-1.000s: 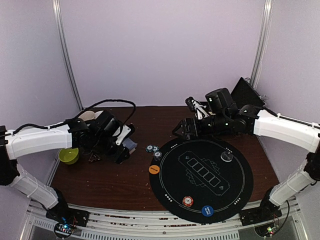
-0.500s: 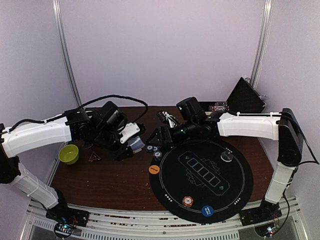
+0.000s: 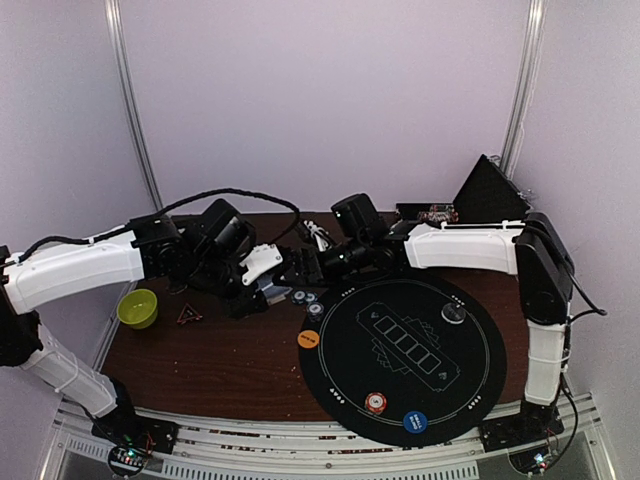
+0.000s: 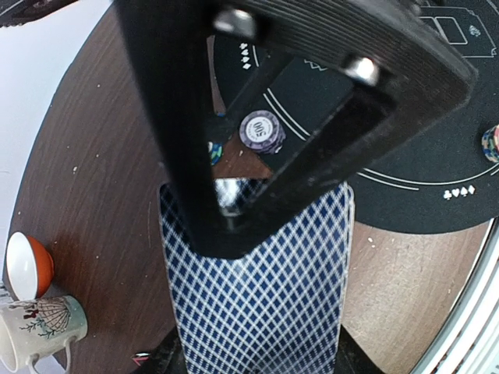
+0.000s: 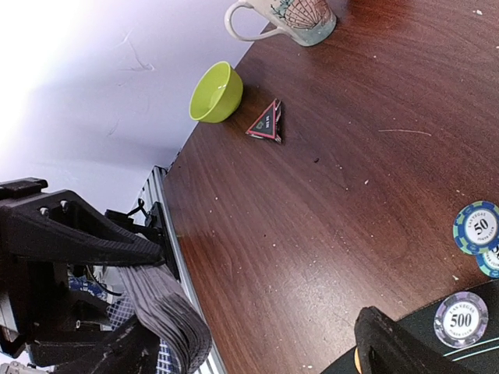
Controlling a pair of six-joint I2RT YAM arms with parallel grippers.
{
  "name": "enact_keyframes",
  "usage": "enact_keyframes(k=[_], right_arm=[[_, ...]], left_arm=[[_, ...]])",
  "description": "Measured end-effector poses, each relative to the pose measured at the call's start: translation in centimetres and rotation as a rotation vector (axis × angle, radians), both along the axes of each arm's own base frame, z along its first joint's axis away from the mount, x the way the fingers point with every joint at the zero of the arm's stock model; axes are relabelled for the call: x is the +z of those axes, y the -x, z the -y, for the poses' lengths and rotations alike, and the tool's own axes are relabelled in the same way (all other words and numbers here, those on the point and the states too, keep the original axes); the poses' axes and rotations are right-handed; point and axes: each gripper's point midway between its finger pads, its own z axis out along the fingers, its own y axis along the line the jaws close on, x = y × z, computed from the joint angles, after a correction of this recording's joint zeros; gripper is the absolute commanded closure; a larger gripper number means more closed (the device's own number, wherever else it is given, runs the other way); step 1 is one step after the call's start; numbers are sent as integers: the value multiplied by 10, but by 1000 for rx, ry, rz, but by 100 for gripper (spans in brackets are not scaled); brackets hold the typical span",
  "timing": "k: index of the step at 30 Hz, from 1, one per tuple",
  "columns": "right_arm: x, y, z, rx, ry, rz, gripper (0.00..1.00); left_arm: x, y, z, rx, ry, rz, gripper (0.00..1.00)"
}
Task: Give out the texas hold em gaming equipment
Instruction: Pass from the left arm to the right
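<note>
1. L gripper (image 3: 262,290) is being clenched on a card deck (image 4: 257,296). The deck is being pinched btwn the black fingers, w/ blue-diamond backs facing the L wrist cam.
2. The deck is being held above the wood table (image 3: 210,360), just left of the round black mat (image 3: 470,390).
3. R gripper (image 3: 300,268) is being held released, w/ jaws spread and nothing btwn them. It is being held just beside the deck, at the mat's far-left edge.
4. On the mat, a striped chip (image 3: 375,402) and a blue disc (image 3: 415,421) are being seen at the near edge, and a dark disc (image 3: 453,312) on the right. An orange disc (image 3: 308,339) is being seen at the left rim.
5. A purple 500 chip (image 5: 461,318) is being seen at the mat's edge, w/ a blue 50 chip (image 5: 475,227) on the wood near it.
6. On the left of the table, a green bowl (image 5: 217,92) is being seen w/ a small triangular piece (image 5: 267,122) near it. Farther back are a mug (image 5: 288,15) and an orange bowl (image 4: 27,265), side by side.
</note>
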Motion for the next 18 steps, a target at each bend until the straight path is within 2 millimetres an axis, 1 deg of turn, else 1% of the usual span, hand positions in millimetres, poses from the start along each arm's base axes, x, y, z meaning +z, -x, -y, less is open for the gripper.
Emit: enact_keyframes(k=[2,5,7,8,11,13,15,18], right_arm=[[-2,0,-1,6,1,1,22],[2,0,-3,20,-3,8,32],[3,1,-3,29,-3,16,36],[3,2,-3,34,-2,19,37],[2,4,-3,46,0,23,30],[3,6,-4,56,-5,15,27],[4,9,-4,63,-9,-2,28],[6,11,-5,70,-26,-36,33]], left_arm=[[-1,0,0,-1,-3,0,55],[-1,-1,-1,-1,-7,5,55],[0,-2,-1,1,-11,11,55],[0,-3,-2,3,-14,15,55],[0,-5,-3,6,-21,27,55],[0,-6,-3,7,-21,35,55],[2,-7,-1,4,-17,45,55],[4,-9,1,-2,-9,60,55]])
